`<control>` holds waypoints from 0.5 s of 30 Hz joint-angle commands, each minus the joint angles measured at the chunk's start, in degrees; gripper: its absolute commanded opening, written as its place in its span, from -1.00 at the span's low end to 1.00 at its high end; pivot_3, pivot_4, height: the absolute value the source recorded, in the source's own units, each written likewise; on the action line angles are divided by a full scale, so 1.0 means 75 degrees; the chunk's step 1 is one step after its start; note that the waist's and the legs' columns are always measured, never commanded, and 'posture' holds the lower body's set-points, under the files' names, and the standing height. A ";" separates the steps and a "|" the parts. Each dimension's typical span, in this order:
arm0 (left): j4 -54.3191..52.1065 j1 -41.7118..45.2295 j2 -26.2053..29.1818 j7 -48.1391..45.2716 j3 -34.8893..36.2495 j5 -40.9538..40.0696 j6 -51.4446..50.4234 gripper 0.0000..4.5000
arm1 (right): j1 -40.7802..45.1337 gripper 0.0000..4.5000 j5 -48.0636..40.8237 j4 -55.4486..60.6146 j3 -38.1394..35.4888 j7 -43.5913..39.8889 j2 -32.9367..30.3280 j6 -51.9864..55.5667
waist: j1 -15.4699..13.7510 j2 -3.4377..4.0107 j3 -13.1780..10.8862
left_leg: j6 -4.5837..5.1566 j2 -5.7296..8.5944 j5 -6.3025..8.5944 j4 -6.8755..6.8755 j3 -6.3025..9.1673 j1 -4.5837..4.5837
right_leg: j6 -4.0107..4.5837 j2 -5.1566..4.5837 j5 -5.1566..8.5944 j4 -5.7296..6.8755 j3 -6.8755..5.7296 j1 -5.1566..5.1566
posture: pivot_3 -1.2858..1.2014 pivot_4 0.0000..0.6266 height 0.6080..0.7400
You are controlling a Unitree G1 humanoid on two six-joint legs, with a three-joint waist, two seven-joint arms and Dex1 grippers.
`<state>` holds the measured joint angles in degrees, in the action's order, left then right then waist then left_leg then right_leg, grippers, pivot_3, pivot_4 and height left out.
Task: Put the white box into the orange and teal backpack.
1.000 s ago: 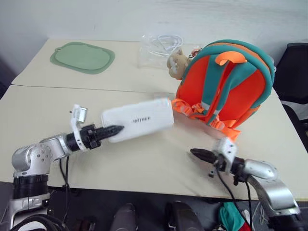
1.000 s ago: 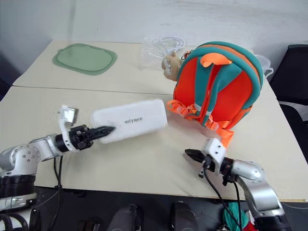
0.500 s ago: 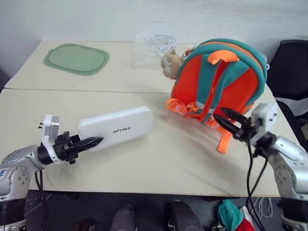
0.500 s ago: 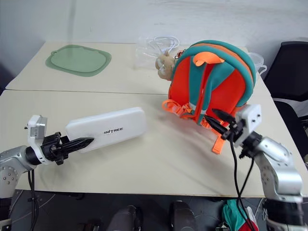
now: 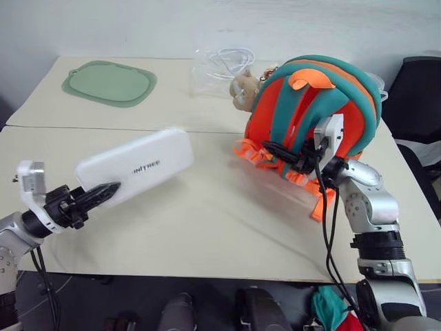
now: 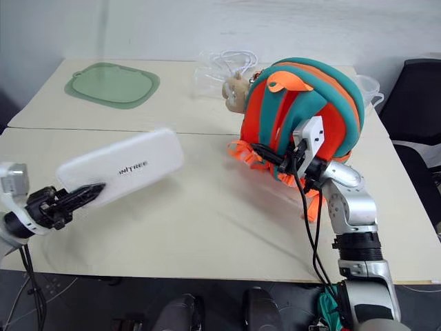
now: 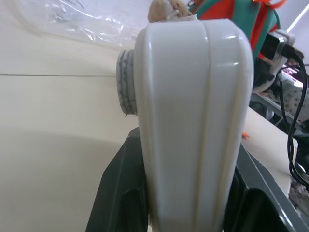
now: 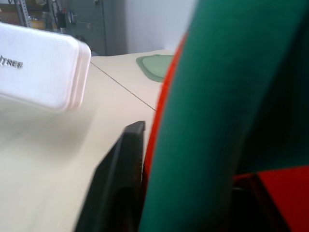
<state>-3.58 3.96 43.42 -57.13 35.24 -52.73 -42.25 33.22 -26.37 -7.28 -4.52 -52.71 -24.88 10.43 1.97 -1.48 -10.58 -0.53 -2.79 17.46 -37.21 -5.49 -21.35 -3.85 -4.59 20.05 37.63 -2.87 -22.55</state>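
The white box (image 5: 134, 165), a flat case with dark lettering, hangs tilted above the table's left half. My left gripper (image 5: 105, 190) is shut on its near end; in the left wrist view the box (image 7: 193, 121) fills the space between the black fingers (image 7: 120, 193). The orange and teal backpack (image 5: 344, 83) stands upright at the right. My right gripper (image 5: 272, 148) reaches into its teal shoulder straps and is closing on one strap (image 8: 217, 96), which lies against one finger (image 8: 120, 179). The other finger is hidden behind the strap.
A tan plush toy (image 5: 242, 88) hangs on the backpack's left side. Behind it lies a clear plastic bag with a white cable (image 5: 217, 69). A green mat (image 5: 109, 83) sits at the far left of the table (image 5: 207, 227). A black chair (image 5: 422, 89) stands at the right.
My left gripper has carried the box leftward and lifted it clear of the table. My right gripper rose from the table's front edge, opened on the way, and is closing on the backpack's strap.
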 commanded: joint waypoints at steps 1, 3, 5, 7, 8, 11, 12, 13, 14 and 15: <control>0.0068 0.0191 0.0036 0.0141 0.0376 -0.0380 -0.0047 -0.42 | 0.0090 -0.96 -0.0358 0.0533 0.0081 -0.0518 0.0046 -0.0102 | 0.0000 0.0000 0.0000 | 0.0000 0.0001 0.0000 0.0000 0.0000 0.0000 | 0.0000 0.0000 0.0000 0.0000 0.0000 0.0000 | 0.03 -0.52 1.00; 0.0215 0.0268 0.0119 0.0123 0.0382 -0.0382 -0.0057 -0.42 | 0.0136 -0.98 -0.0971 0.1188 0.0195 -0.0853 0.0030 0.0558 | 0.0006 0.0002 -0.0001 | 0.0000 0.0000 0.0000 0.0000 0.0000 0.0000 | 0.0000 0.0000 0.0000 0.0001 0.0000 0.0000 | 0.03 -0.52 1.00; 0.0435 0.0390 0.0182 0.0112 0.0406 -0.0302 0.0041 -0.42 | 0.0332 -0.98 -0.1998 0.2019 0.0271 -0.0888 0.0044 0.1699 | 0.0064 0.0004 -0.0002 | 0.0001 -0.0002 0.0001 0.0005 0.0000 0.0001 | 0.0000 0.0003 0.0000 0.0005 0.0001 -0.0004 | 0.03 -0.52 1.00; 0.0695 0.0534 0.0248 0.0115 0.0417 -0.0247 0.0075 -0.42 | 0.0524 -0.98 -0.3316 0.2858 0.0324 -0.0812 -0.0063 0.3059 | 0.0116 0.0006 -0.0004 | 0.0002 -0.0005 0.0001 0.0011 0.0001 0.0000 | 0.0001 0.0004 0.0000 0.0008 0.0001 -0.0009 | 0.03 -0.52 1.00; 0.0821 0.0603 0.0282 0.0123 0.0405 -0.0215 0.0086 -0.42 | 0.0563 -0.98 -0.3897 0.3223 0.0360 -0.0826 -0.0183 0.3653 | 0.0137 0.0007 -0.0004 | 0.0002 -0.0006 0.0001 0.0013 0.0002 0.0000 | 0.0001 0.0004 0.0000 0.0009 0.0001 -0.0010 | 0.03 -0.52 1.00; 0.1066 0.0681 0.0367 0.0064 0.0302 -0.0065 0.0132 -0.42 | 0.0453 -0.98 -0.5038 0.3874 0.0339 -0.0812 -0.0567 0.4833 | 0.0155 0.0006 -0.0004 | 0.0012 -0.0009 0.0007 0.0019 0.0013 -0.0005 | 0.0003 0.0003 0.0001 0.0001 -0.0008 -0.0011 | 0.03 -0.52 1.00; 0.1118 0.0669 0.0384 0.0059 0.0267 -0.0008 0.0157 -0.42 | 0.0387 -0.98 -0.5228 0.3989 0.0332 -0.0846 -0.0734 0.5084 | 0.0154 0.0006 -0.0004 | 0.0011 -0.0008 0.0008 0.0020 0.0013 -0.0006 | 0.0003 0.0002 0.0001 0.0000 -0.0009 -0.0010 | 0.03 -0.52 1.00; 0.1163 0.0641 0.0400 0.0052 0.0235 0.0044 0.0181 -0.42 | 0.0189 -0.98 -0.5411 0.4161 0.0261 -0.0938 -0.1051 0.5348 | 0.0150 0.0006 -0.0004 | 0.0013 -0.0007 0.0009 0.0019 0.0013 -0.0009 | 0.0003 -0.0001 0.0001 -0.0004 -0.0008 -0.0010 | 0.03 -0.52 1.00; 0.1195 0.0626 0.0410 0.0046 0.0216 0.0078 0.0197 -0.42 | 0.0051 -0.98 -0.5543 0.4278 0.0204 -0.0987 -0.1275 0.5531 | 0.0141 0.0006 -0.0004 | 0.0023 -0.0004 0.0014 0.0018 0.0013 -0.0011 | 0.0003 -0.0005 0.0001 -0.0017 -0.0009 -0.0009 | 0.03 -0.52 1.00; 0.1206 0.0620 0.0409 0.0055 0.0214 0.0090 0.0192 -0.42 | -0.0138 -0.98 -0.5708 0.4367 0.0062 -0.1014 -0.1558 0.5708 | 0.0130 0.0004 -0.0004 | 0.0035 -0.0001 0.0021 0.0017 0.0013 -0.0014 | 0.0002 -0.0010 0.0001 -0.0026 -0.0011 -0.0006 | 0.03 -0.52 1.00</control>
<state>5.53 8.50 45.55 -56.10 35.76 -52.03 -41.84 32.97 -66.02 23.11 -1.49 -59.47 -34.66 51.20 2.94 -1.45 -10.60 -0.23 -2.79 17.64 -37.11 -5.39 -21.46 -3.84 -4.70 20.06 37.40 -2.96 -22.56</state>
